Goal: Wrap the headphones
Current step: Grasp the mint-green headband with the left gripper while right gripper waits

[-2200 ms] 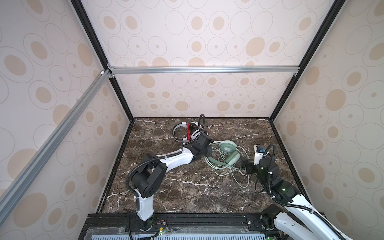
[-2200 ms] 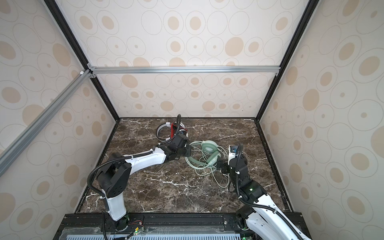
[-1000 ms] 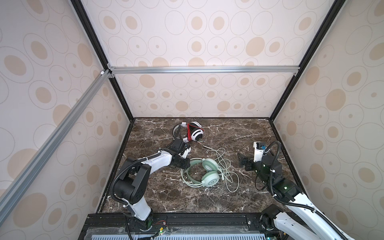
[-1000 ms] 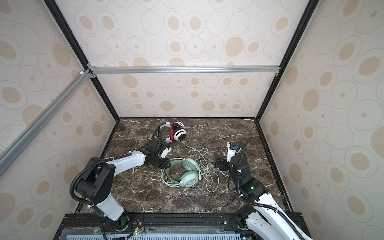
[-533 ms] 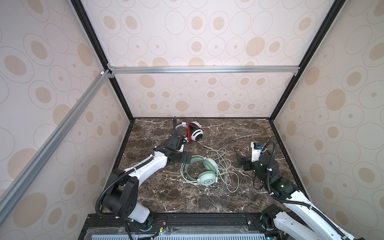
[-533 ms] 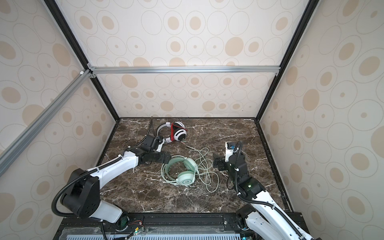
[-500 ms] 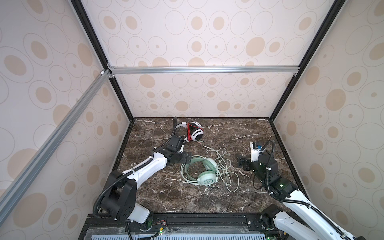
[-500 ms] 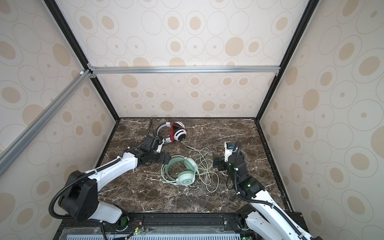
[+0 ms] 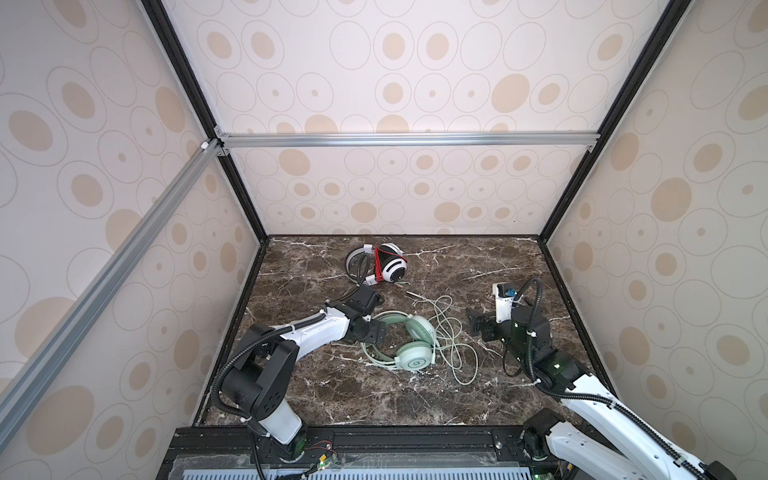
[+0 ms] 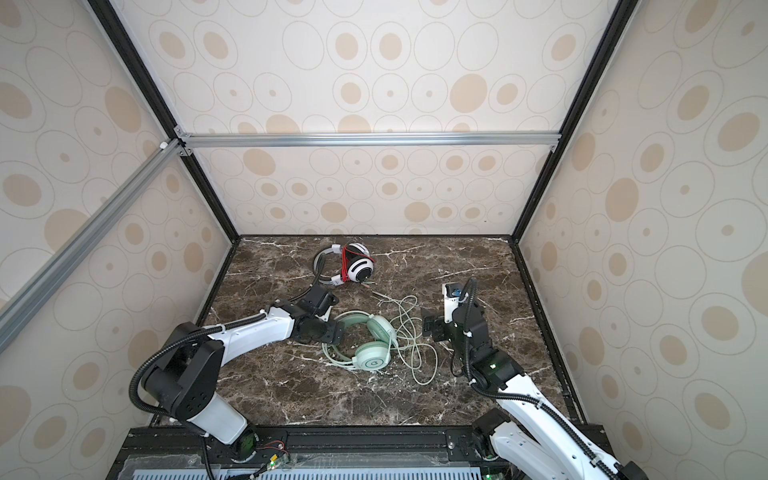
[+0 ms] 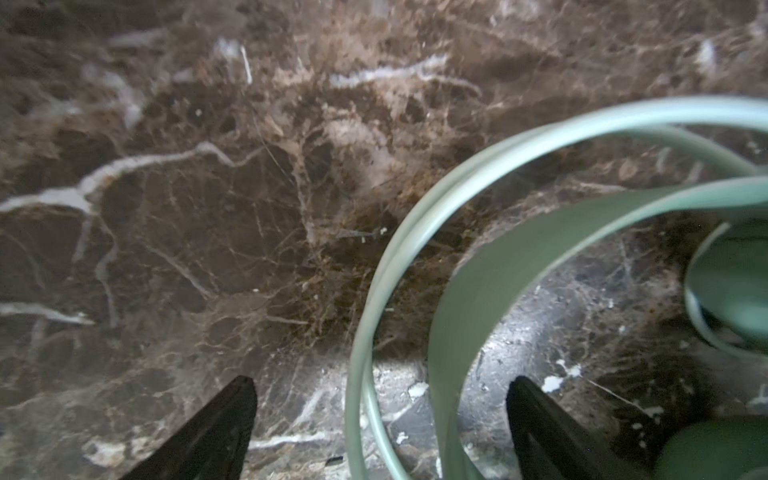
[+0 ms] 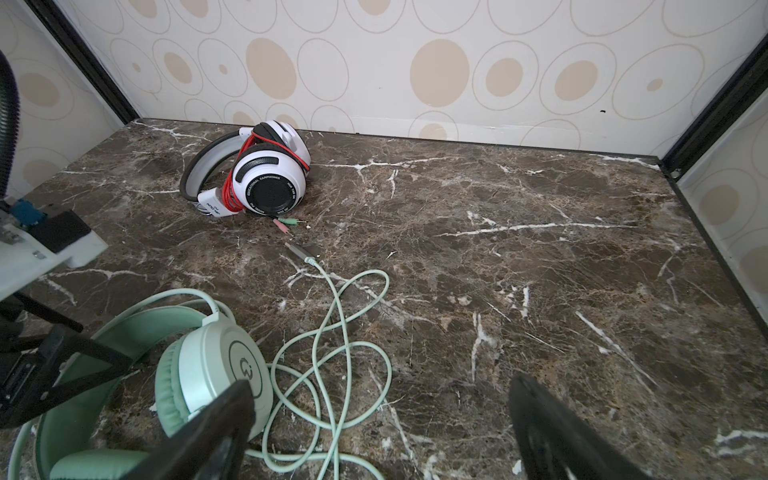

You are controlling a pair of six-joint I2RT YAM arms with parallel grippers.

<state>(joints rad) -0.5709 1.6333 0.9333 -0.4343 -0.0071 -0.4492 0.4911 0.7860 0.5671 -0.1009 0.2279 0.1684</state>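
Evidently a wrap about to begin: the green headphones point(image 9: 409, 345) lie mid-bench with their cord unwound.
Both claws stand wide open and grip nothing. The left gripper point(image 11: 380, 390) straddles the headband point(image 11: 498, 270) without pinching it (the band runs loose between its jaws), likely placed to steady the set. The right gripper point(image 12: 380, 386) hangs just beside the green cord point(image 12: 332, 332), which sprawls in loops toward the right edge of the bench point(image 9: 332, 395), its plug point(image 12: 299, 250) pointing at the back edge. It is probably poised to gather that slack. The white headphones point(image 9: 382, 264) sit near the back edge, left of middle, with the red cord point(image 12: 232, 183) already wound round them.
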